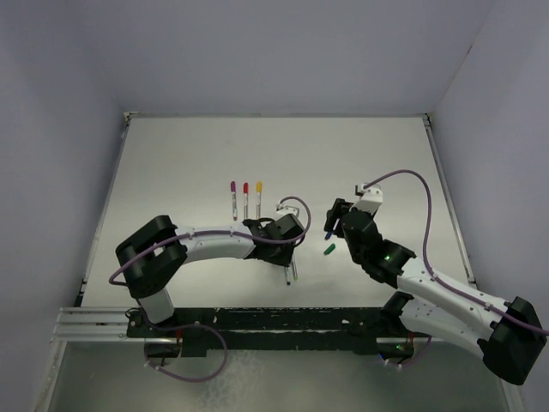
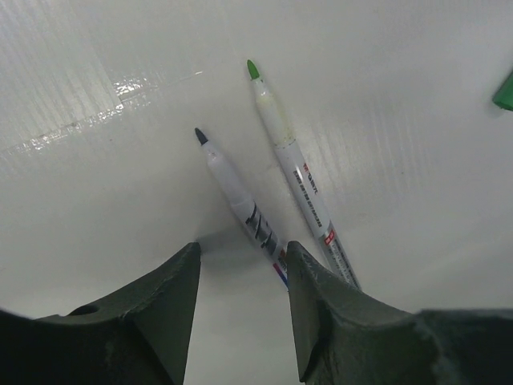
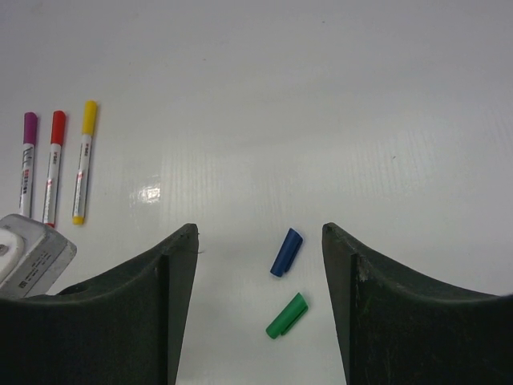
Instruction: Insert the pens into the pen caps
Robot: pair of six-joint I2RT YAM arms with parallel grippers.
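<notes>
Two uncapped white pens lie side by side in the left wrist view: a blue-tipped pen (image 2: 240, 200) and a green-tipped pen (image 2: 298, 172). My left gripper (image 2: 243, 258) is open just above them, with the blue-tipped pen's rear end between the fingers, against the right one. In the top view it (image 1: 286, 245) hovers over these pens (image 1: 291, 271). My right gripper (image 3: 258, 231) is open above the blue cap (image 3: 286, 252) and the green cap (image 3: 287, 314), both lying loose on the table well below the fingers. In the top view it (image 1: 333, 221) is over the blue cap (image 1: 328, 233) and the green cap (image 1: 328, 249).
Three pens with caps on, magenta (image 1: 233, 197), red (image 1: 245, 197) and yellow (image 1: 258, 196), lie in a row behind my left gripper. They also show in the right wrist view, with the red one (image 3: 54, 164) in the middle. The green cap shows at the left wrist view's right edge (image 2: 505, 92).
</notes>
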